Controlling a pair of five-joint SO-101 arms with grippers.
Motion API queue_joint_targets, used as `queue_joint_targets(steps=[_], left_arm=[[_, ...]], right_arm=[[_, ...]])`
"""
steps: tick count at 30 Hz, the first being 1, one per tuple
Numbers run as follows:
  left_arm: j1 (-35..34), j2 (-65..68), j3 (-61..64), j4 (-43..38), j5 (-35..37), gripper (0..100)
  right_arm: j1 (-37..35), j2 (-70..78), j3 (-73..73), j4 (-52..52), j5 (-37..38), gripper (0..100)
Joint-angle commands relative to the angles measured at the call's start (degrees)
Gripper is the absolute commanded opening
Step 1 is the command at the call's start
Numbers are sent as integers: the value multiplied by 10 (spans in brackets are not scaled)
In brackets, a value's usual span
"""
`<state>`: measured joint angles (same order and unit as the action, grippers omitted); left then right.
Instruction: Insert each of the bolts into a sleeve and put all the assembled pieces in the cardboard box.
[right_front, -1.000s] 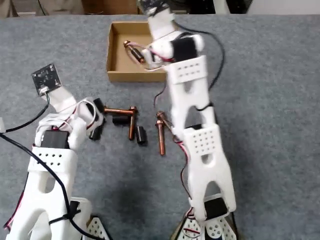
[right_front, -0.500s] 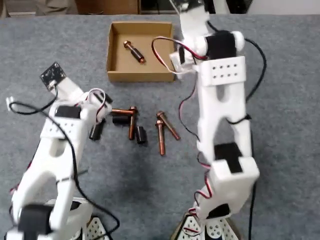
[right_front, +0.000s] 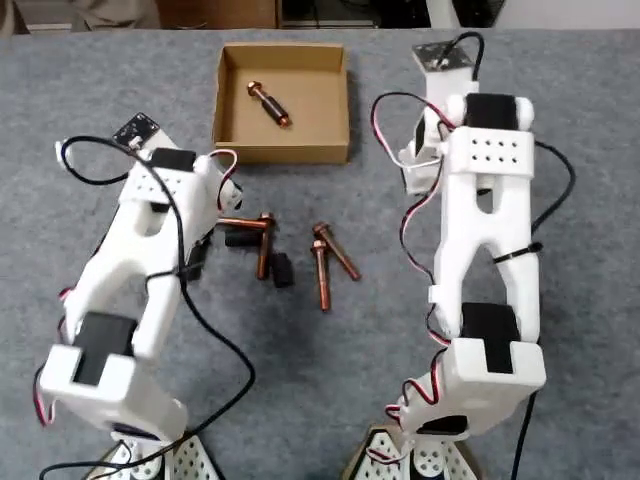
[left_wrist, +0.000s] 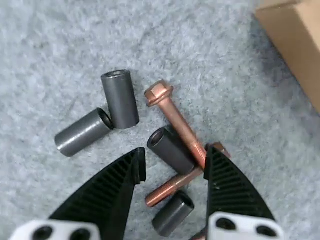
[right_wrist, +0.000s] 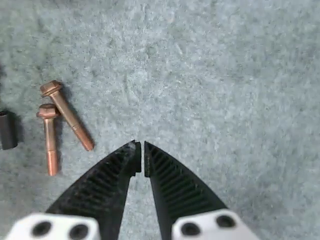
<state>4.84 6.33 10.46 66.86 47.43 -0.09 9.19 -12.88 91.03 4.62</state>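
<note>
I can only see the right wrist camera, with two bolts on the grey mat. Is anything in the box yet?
Observer: Yes, what looks like one assembled piece lies in the cardboard box.
Operator: Where is the other arm?
Observer: The left gripper is open above a dark sleeve that lies against a bolt.
Operator: Are there more sleeves?
Observer: Yes, two more sleeves lie touching each other nearby.
</note>
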Motion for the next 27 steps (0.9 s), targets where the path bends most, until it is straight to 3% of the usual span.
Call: queue_joint_targets(steps=[1, 11, 27], left_arm=[[3, 32, -72, 11, 47, 199], [-19, 139, -148, 13, 106, 198], [-48, 244, -222, 14, 106, 198]], right_arm=[[6, -24, 22, -33, 5, 3], [6, -23, 48, -65, 6, 5], [5, -22, 49, -113, 6, 5]])
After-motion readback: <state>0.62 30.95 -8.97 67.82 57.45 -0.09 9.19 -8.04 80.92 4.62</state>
